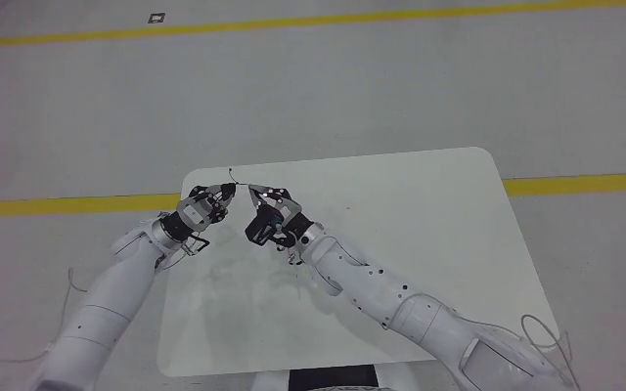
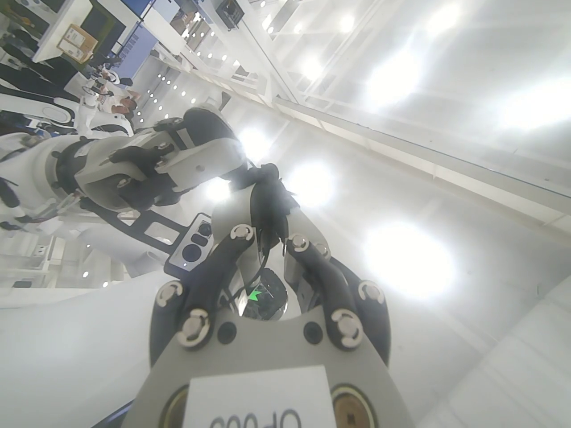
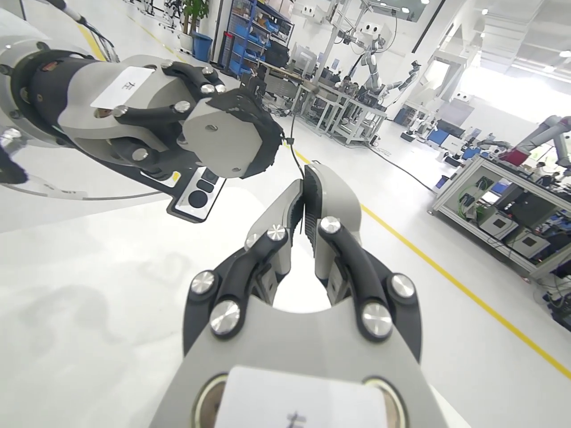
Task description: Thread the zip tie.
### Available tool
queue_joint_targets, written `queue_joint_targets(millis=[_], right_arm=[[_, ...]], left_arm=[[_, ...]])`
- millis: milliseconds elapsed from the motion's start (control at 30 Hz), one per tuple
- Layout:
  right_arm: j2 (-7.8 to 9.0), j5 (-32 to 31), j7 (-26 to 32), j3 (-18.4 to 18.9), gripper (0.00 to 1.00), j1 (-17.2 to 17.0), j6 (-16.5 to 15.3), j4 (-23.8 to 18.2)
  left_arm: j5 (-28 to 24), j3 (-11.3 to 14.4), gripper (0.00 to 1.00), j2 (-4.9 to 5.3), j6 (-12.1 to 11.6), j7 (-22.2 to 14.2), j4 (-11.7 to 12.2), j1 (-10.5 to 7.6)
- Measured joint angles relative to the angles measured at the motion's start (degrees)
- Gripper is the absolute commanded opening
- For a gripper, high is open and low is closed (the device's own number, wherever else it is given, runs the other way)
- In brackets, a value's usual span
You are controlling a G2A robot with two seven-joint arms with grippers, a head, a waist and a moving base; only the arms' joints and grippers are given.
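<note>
Table: We see a white table (image 1: 421, 254) with rounded corners, standing on a pale floor.
Edges: Both pincers are over the table's far left corner, close to the far edge. The right edge and the near edge lie well apart from them.
Floor line: A yellow line (image 1: 88, 204) runs across the floor just beyond the left side of the table. A second yellow line lies farther off.
Zip tie: The zip tie (image 3: 295, 158) is a thin black strand held in the air between the two pincers, above the tabletop and not touching it. One end rises past the left pincer's fingertips. The other end runs down into the right pincer. A small knob sits on the strand just beside the left fingertips.
Left pincer: The left pincer (image 2: 267, 189) has its dark-padded fingers pressed together on the zip tie. A thin strand trails back between the fingers.
Right pincer: The right pincer (image 3: 304, 189) has its fingers closed flat against each other, and the zip tie is pinched between the ribbed pads.
Spacing: From above, we see the two sets of fingertips very near each other and pointing toward each other, with the strand bridging them.
</note>
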Motion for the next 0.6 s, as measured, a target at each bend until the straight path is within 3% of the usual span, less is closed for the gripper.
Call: queue_joint_targets(millis=[600], right_arm=[[1.55,0.0,0.6,2.3,0.00,-2.0,-0.1,-1.0]], left_arm=[[0.0,0.0,0.00,0.00,0.0,0.0,0.0,0.00]])
